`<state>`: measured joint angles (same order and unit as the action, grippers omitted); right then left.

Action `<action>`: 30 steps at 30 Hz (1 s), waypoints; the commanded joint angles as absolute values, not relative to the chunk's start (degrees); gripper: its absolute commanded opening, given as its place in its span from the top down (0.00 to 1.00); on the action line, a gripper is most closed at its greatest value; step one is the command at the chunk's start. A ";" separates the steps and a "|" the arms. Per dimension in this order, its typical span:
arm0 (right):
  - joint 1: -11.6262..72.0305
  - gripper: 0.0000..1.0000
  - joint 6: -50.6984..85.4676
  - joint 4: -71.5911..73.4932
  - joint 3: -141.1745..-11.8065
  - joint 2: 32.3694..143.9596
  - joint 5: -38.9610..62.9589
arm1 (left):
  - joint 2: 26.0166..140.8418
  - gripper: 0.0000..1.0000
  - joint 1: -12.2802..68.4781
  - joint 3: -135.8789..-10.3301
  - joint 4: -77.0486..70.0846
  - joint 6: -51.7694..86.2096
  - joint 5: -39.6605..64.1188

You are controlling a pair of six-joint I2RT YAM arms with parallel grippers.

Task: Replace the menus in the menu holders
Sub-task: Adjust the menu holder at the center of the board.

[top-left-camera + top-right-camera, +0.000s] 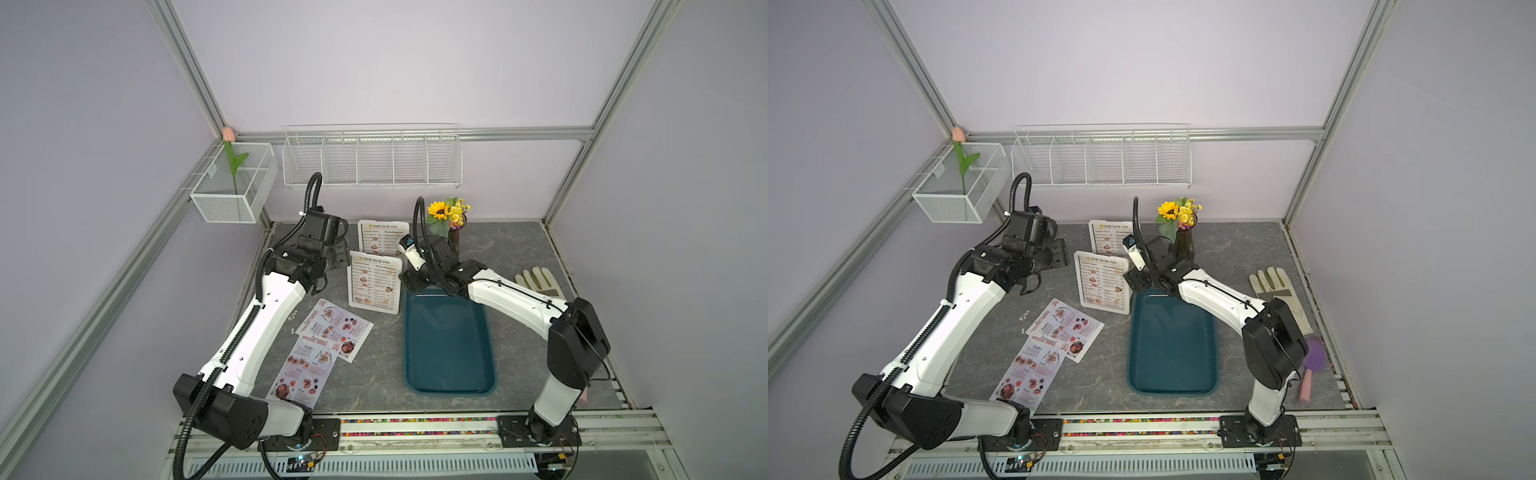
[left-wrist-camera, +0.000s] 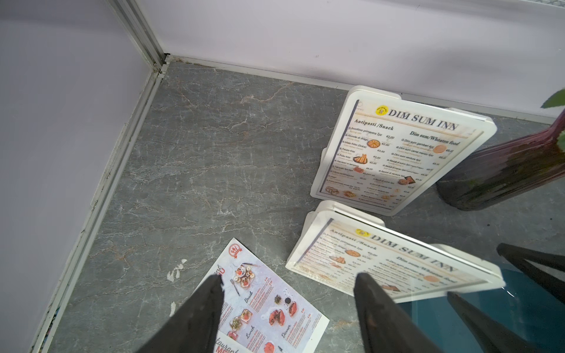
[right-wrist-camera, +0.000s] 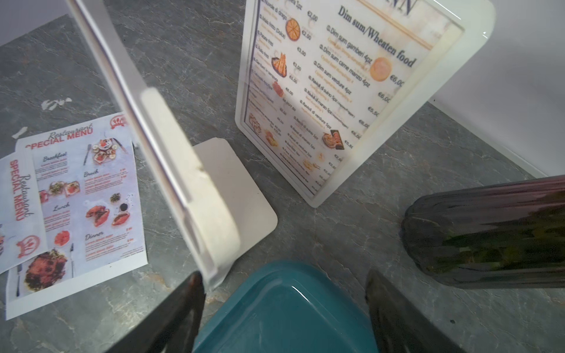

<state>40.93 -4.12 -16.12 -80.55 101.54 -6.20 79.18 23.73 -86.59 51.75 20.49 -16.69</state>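
Right fingers (image 3: 180,308) are spread apart and grip nothing. The nearer menu holder (image 3: 214,220) has its edge just beside one of them, and the teal tray (image 3: 290,311) shows between them. Left fingers (image 2: 201,311) are likewise apart, with the "SPECIAL MENU" sheets (image 3: 82,198) flat nearby. The nearer and the farther menu holder (image 3: 475,33) both show "DIM SUM INN". The worktop (image 2: 198,168) is grey and marbled, and the walls (image 2: 336,36) are lilac.

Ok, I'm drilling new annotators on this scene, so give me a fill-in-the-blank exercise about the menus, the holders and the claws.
1. The white paper menus inside both white plastic tent-shaped menu holders are headed ____.
2. The pinkish SPECIAL MENU paper sheets lying flat on the grey marbled table number ____.
3. The dark glass vase holds a large yellow, dark-centred ____.
4. The left claw and the right claw both stand ____, holding nothing.
Missing words: DIM SUM INN; two; sunflower; open.
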 commanded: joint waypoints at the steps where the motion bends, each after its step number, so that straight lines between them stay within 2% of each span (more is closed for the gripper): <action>1: 40.12 0.15 -5.71 -16.17 -82.54 102.03 -6.29 | 78.13 0.30 23.55 -87.77 53.08 20.49 -17.14; 20: 38.32 0.15 -3.23 -15.47 -85.66 104.74 -2.64 | 77.60 0.30 23.03 -85.72 53.15 20.36 -18.22; 30: 37.92 0.15 -1.21 -16.00 -85.80 103.88 -0.59 | 82.83 0.28 22.65 -84.52 47.05 23.35 -15.28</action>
